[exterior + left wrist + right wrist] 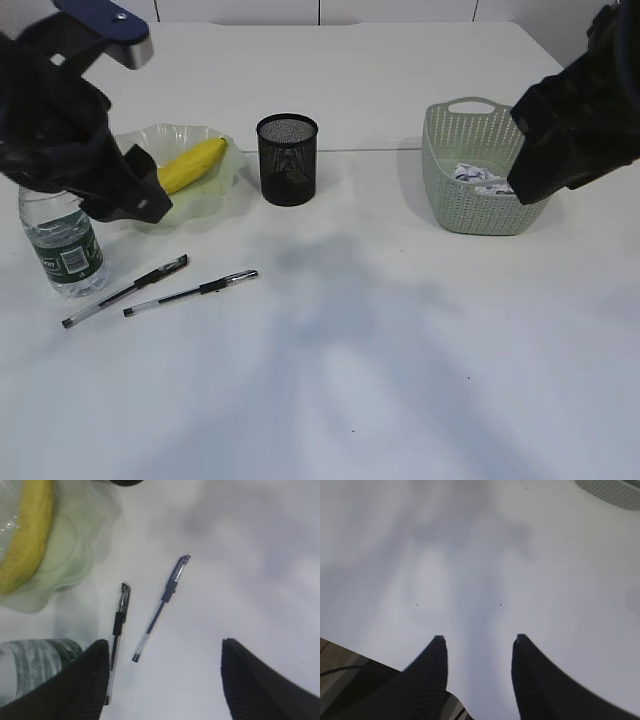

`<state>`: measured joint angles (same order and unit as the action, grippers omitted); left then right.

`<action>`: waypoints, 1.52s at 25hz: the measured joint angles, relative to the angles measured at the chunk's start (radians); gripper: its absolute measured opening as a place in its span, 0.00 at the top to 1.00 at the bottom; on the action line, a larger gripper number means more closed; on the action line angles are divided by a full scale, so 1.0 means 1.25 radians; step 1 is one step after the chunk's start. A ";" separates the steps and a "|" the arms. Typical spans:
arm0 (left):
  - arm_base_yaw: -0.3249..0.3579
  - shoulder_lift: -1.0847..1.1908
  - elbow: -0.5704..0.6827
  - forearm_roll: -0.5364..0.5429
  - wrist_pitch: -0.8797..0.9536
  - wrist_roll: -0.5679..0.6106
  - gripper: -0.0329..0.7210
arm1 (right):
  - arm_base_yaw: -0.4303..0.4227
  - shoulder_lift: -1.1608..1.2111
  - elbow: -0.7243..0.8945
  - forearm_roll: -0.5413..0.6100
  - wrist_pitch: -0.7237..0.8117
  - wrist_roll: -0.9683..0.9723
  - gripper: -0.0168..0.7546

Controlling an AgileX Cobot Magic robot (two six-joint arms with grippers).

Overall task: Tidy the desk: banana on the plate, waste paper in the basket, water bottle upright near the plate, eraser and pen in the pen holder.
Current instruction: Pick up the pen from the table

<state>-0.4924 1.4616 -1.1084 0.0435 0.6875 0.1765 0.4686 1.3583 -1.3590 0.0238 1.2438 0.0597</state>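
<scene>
White table (400, 380) carries two pens (190, 293) at 8 o'clock, long axes running 8 to 2, beside the upright bottle (62, 245). Banana (192, 165) lies in the plate (225, 180), tip toward 2. Both tools, left (165, 680) and right (479, 645), hang open, empty.

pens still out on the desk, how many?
2. One pen lies in front of the water bottle; the other pen lies just to its right. Whether the pen holder hides more cannot be told.
</scene>
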 joint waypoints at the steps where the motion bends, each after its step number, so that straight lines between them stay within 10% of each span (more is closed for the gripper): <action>1: 0.000 0.027 -0.016 -0.012 0.013 0.022 0.30 | 0.000 0.000 0.000 0.000 0.000 0.000 0.56; 18: 0.001 0.358 -0.274 -0.130 0.140 0.191 0.30 | 0.000 0.000 0.001 0.001 0.000 -0.001 0.56; 38: 0.058 0.459 -0.300 -0.173 0.124 0.449 0.36 | 0.000 0.000 0.001 0.011 0.000 -0.003 0.56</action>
<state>-0.4195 2.0349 -1.4839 -0.1726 0.8424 0.7375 0.4686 1.3583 -1.3574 0.0377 1.2438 0.0565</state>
